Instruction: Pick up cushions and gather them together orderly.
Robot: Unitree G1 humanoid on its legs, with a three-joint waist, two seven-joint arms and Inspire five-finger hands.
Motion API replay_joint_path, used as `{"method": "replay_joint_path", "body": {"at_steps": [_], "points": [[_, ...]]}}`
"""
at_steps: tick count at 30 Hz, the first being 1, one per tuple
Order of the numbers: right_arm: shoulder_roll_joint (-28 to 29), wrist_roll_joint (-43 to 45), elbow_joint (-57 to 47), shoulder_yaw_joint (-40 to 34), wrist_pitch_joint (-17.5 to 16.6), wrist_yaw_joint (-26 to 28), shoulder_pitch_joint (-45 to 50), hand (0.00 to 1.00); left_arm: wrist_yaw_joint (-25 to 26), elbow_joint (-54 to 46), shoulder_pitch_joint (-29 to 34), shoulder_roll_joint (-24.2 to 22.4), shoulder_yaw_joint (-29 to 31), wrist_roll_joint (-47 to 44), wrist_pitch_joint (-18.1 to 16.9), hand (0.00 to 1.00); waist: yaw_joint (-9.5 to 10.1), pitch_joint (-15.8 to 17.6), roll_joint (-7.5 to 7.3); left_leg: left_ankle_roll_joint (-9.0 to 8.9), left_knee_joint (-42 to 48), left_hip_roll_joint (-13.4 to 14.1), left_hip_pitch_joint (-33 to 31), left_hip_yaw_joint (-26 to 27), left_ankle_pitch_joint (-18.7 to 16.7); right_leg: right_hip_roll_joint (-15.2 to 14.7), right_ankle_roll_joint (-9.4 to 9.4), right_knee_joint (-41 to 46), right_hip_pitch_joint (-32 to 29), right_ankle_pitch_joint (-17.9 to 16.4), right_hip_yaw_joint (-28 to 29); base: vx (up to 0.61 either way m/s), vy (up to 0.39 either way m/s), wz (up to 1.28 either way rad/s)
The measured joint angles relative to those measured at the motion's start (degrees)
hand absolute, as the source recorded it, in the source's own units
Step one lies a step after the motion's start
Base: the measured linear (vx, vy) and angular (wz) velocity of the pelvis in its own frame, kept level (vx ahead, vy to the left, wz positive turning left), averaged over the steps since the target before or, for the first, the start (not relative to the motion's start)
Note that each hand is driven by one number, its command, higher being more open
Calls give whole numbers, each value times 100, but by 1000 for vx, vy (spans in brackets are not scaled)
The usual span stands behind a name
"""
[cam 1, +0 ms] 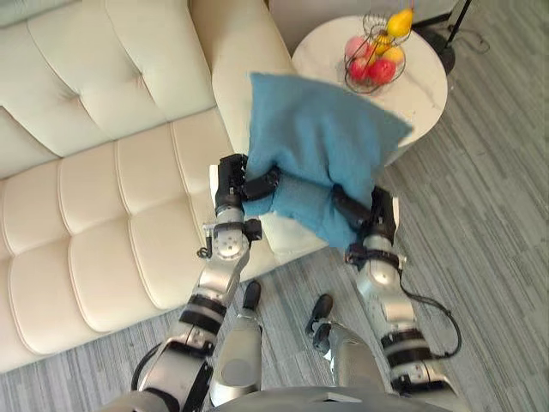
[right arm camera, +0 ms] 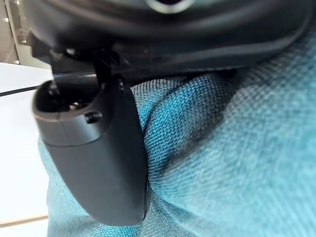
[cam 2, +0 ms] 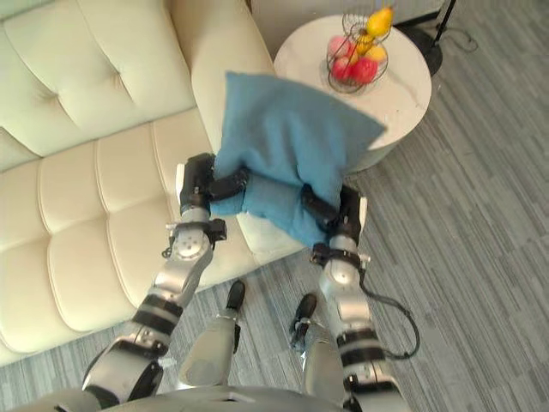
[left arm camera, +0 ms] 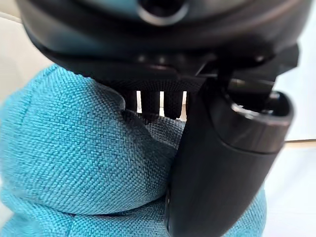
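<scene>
The blue cushion (cam 1: 313,146) sits in the middle of the head views, lifted off everything and held between 2 hands, its upper corner pointing toward the upper centre of the frame. The left hand (cam 1: 244,184) clamps its lower left edge. In the left wrist view the thumb (left arm camera: 222,163) presses into the woven cloth, which bunches into a fold, with the fingers (left arm camera: 148,101) curled behind that fold. The right hand (cam 1: 364,210) grasps the lower right corner. In the right wrist view its thumb (right arm camera: 98,163) lies tight against the blue fabric, which dents beneath it.

Behind and to the left of the cushion, a cream tufted sofa (cam 1: 103,172) fills the left half of the frame, and its armrest (cam 1: 232,60) rises at upper centre. At the upper right stands 1 round white table (cam 1: 429,86) carrying a wire basket (cam 1: 375,56) of red and yellow fruit (cam 1: 382,69). Grey plank floor (cam 1: 489,240) covers the right side and the bottom.
</scene>
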Motion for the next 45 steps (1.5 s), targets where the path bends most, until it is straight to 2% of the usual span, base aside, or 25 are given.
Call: {"method": "replay_joint_path", "body": {"at_steps": [4,5,10,14,19,20,21,23,24,26,27,28,29,30,33,34,36,37,39,40,41,42,43,44,45], "points": [[-22,-612,-625,42,1,152,726,0,-149,-465,937,-200,-3,-4,2,0,-90,-177,32,43,-167,12,415,-12,-26,19,46,-53,377,-68,-35,49,-25,4],[-34,-796,-762,73,3,253,980,0,-197,-558,1291,-239,-3,-16,2,0,-105,-413,30,63,-189,0,509,-17,-40,28,65,-50,463,-109,-38,50,-18,3],[-72,-1199,-1170,198,2,464,1504,0,-314,-1083,2133,-259,-3,-112,-16,0,-125,-813,132,141,-266,-20,933,-66,-111,11,107,-38,871,-213,-68,24,-17,4],[-125,-1297,-1253,290,0,465,1639,0,-345,-1240,2416,-259,-4,-112,-36,0,-118,-1006,168,186,-208,-28,967,-179,-148,9,118,-43,1039,-248,-181,-30,-17,19],[-252,-1422,-1486,299,-3,359,1766,0,-367,-1294,2505,-262,-138,-127,-40,0,-131,-1057,211,176,201,-139,522,-700,-164,-142,81,265,1060,-454,-816,-62,-23,68],[-302,-1471,-1473,279,-2,302,1762,0,-366,-1288,2525,-255,-188,-137,-40,0,-146,-1133,244,559,82,13,353,-311,-274,-207,41,129,1058,-394,-1144,-65,-20,90],[-315,-1477,-1464,265,-3,285,1751,0,-366,-1285,2525,-255,-205,-144,-40,0,-153,-1158,233,619,98,90,291,-99,-312,-241,22,59,1052,-354,-1238,-44,-6,92],[-459,-1520,-1118,251,-3,200,1394,0,-367,-1245,2539,-257,-234,-170,-58,0,-185,-1178,246,563,880,442,-36,900,-535,-382,-7,-15,1001,-247,-1441,14,103,53],[-505,-1526,-889,248,-2,187,1234,0,-374,-1184,2545,-245,-236,-169,-57,0,-189,-1179,248,574,1192,581,-14,1161,-562,-448,35,-22,1042,-211,-1471,36,159,29],[-631,-1532,-693,249,-2,171,1133,0,-409,-1076,2549,-246,-276,-170,-66,0,-203,-1239,341,574,1532,858,133,1304,-562,-528,152,-88,1137,-103,-1556,59,209,28],[-704,-1534,-670,238,-2,156,1129,0,-424,-994,2548,-240,-340,-193,-99,0,-229,-1313,454,463,1464,948,210,1296,-594,-580,264,-77,1137,-27,-1617,55,274,30],[-723,-1536,-664,224,-2,150,1125,0,-426,-976,2547,-237,-366,-223,-102,0,-252,-1338,492,377,1391,907,212,1292,-615,-600,317,-87,1134,17,-1639,40,298,45],[-702,-1619,-596,183,-2,143,1112,0,-441,-925,2541,-180,-408,-236,-111,0,-333,-1387,465,255,1099,721,263,1309,-651,-693,470,-264,1147,204,-1721,22,283,59],[-630,-1652,-523,142,-2,161,1111,0,-460,-882,2537,-120,-417,-244,-112,0,-379,-1422,353,155,806,490,288,1265,-586,-824,552,-490,1193,408,-1818,26,303,59],[-520,-1698,-355,139,0,216,1109,0,-461,-696,2538,0,-417,-354,-117,0,-389,-1417,236,225,826,192,297,1120,-564,-1029,626,-637,1379,570,-1861,30,185,44],[-463,-1720,-259,130,3,237,1110,0,-464,-596,2538,14,-417,-354,-117,0,-400,-1407,217,316,921,68,299,1048,-617,-1182,626,-497,1435,568,-1840,41,218,53],[-424,-1735,-68,104,3,281,1108,0,-484,-556,2584,17,-420,-351,-117,0,-355,-1324,223,504,1169,-112,295,991,-772,-1512,611,100,1366,559,-1578,17,243,37],[-386,-1735,-6,108,8,301,1107,0,-492,-557,2614,36,-410,-350,-117,0,-278,-1257,201,585,1304,-178,299,1052,-908,-1706,528,541,1193,552,-1302,-54,255,-7],[-322,-1750,111,152,17,379,1061,0,-496,-561,2702,88,-289,-350,-117,0,-250,-1086,119,668,1342,-247,394,1134,-1016,-1843,-199,1287,804,491,-733,-95,252,-17],[-242,-1763,176,204,19,414,1053,0,-510,-561,2744,121,-179,-351,-116,0,-288,-1000,126,748,1274,-205,417,1077,-982,-1471,-22,1574,579,-16,-135,-52,124,8],[-199,-1775,183,227,28,430,1054,0,-511,-561,2746,139,-154,-352,-116,0,-324,-963,77,826,1120,-203,433,991,-933,-942,119,1536,478,-351,250,-20,37,19],[-198,-1812,183,223,28,436,1049,0,-511,-561,2744,139,-152,-351,-116,0,-333,-947,57,888,1023,-217,431,952,-889,-697,134,1466,445,-479,360,8,-10,26],[-227,-1863,182,207,28,446,1025,0,-529,-561,2746,133,-155,-352,-114,0,-353,-931,30,945,870,-252,428,902,-809,-267,150,1190,442,-608,497,6,-48,30],[-302,-1863,175,204,27,449,964,0,-567,-564,2725,142,-183,-351,-115,0,-403,-908,-14,818,712,-362,426,822,-574,132,153,712,482,-618,648,13,-63,36],[-308,-1863,171,203,25,448,954,0,-589,-563,2698,152,-199,-350,-115,0,-435,-894,-41,807,691,-450,407,789,-554,213,42,531,497,-589,770,40,-75,60]]}}
